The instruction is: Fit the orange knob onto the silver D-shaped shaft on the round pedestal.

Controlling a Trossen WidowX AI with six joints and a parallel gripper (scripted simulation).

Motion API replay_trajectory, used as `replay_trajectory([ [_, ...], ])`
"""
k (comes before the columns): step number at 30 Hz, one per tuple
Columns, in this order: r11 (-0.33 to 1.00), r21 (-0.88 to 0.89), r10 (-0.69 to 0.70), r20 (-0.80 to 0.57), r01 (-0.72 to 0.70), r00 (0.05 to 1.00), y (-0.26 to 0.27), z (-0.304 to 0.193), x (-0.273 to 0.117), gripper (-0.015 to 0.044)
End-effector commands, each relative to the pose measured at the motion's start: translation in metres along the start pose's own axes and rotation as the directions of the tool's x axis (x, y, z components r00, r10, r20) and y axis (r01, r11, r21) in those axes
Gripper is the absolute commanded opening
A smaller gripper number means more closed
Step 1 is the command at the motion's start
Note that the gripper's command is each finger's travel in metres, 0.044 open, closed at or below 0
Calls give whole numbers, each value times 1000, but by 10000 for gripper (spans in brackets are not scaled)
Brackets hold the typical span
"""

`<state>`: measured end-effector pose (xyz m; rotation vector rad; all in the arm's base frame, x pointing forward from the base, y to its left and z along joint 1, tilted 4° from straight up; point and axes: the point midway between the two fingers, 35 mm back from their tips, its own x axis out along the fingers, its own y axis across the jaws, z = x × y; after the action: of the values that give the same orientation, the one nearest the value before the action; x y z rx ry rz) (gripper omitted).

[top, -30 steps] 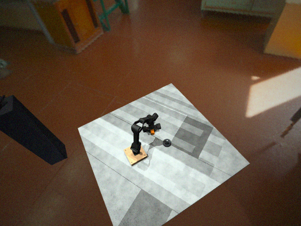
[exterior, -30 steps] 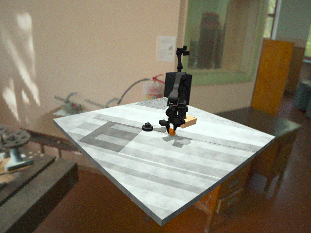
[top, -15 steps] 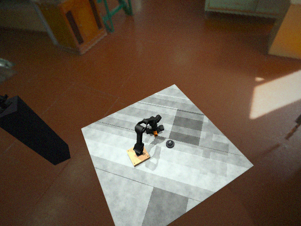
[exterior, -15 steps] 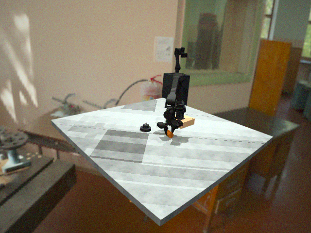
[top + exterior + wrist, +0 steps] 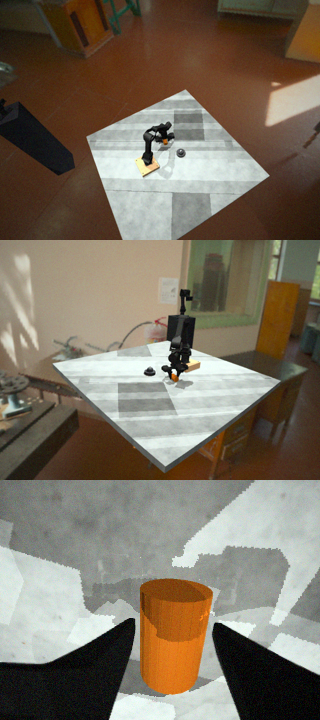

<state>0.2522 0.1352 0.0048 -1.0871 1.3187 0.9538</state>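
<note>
Orange against grey-and-white stone, the knob (image 5: 165, 141) (image 5: 174, 377) (image 5: 172, 635) lies between the jaws of a black arm (image 5: 148, 145) (image 5: 181, 326), just below the middle of the top view and a little right of centre in the exterior one. The jaws stand apart, a strip of the bench (image 5: 139, 206) (image 5: 206, 415) showing on either side of the knob in the wrist view, so nothing is clamped. It looks to be lying on its side, low over or on the surface, though contact underneath is hard to confirm from here. Near it, lower right in the top view, waits the dark round pedestal (image 5: 178, 155) (image 5: 149, 373), its silver shaft (image 5: 180, 151) (image 5: 149, 367) bare. Getting a workable hold appears to be the business in hand, with the fitting itself not yet begun. What comes next should be a centred, firm grip that allows the knob to be turned upright, hole down; its flat must then be matched to the shaft's before any push. A crooked grip could send it rolling.
</note>
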Motion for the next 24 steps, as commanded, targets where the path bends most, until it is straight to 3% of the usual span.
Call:
replay_trajectory([
  [1,1000,0,1,-1,-1,1000,0,0,0,260],
  [7,1000,0,1,-1,-1,1000,0,0,0,260],
  [14,1000,0,1,-1,-1,1000,0,0,0,440],
  [21,1000,0,1,-1,-1,1000,0,0,-3,440],
  [24,1000,0,0,0,0,1000,-1,1,-47,440],
])
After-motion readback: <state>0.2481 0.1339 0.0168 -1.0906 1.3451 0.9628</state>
